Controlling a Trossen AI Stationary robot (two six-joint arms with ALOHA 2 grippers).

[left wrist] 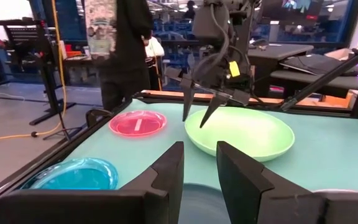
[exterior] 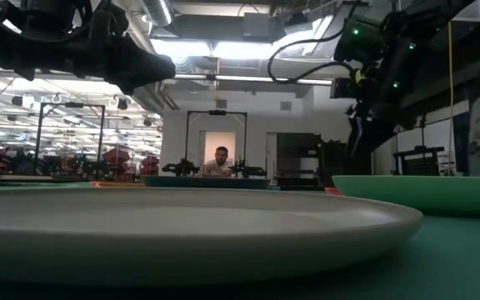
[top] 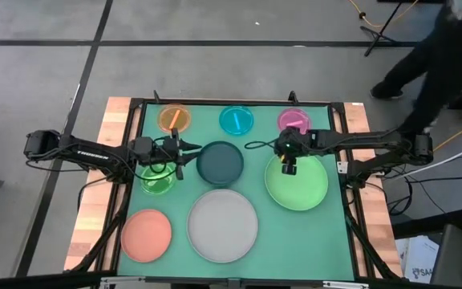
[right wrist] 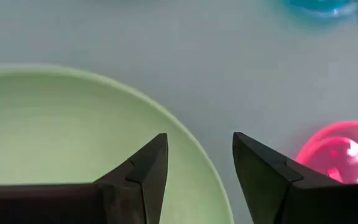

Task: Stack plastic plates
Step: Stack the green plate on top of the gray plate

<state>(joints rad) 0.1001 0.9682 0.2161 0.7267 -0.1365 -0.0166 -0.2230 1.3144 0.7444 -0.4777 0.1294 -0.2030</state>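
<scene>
1. From where I stand, eight plates lie apart on the green mat, none stacked yet. On the left side are the salmon plate (top: 147,235), the clear green plate (top: 157,177) and the orange plate (top: 174,118).
2. The left gripper (top: 179,156) hangs between the clear green plate and the teal plate (top: 220,161). Its fingers are apart and hold nothing.
3. In the middle lies the big grey plate (top: 222,225), and the cyan plate (top: 237,120) is at the far edge.
4. The right gripper (top: 289,168) hovers over the far rim of the light green plate (top: 303,186), near the magenta plate (top: 294,120). Its fingers are spread, empty, with the rim below the gap.
5. I judge the plates light, stiff and smooth, so they can slip. The raised rim is the only good place to pinch, one finger inside and one outside.
</scene>
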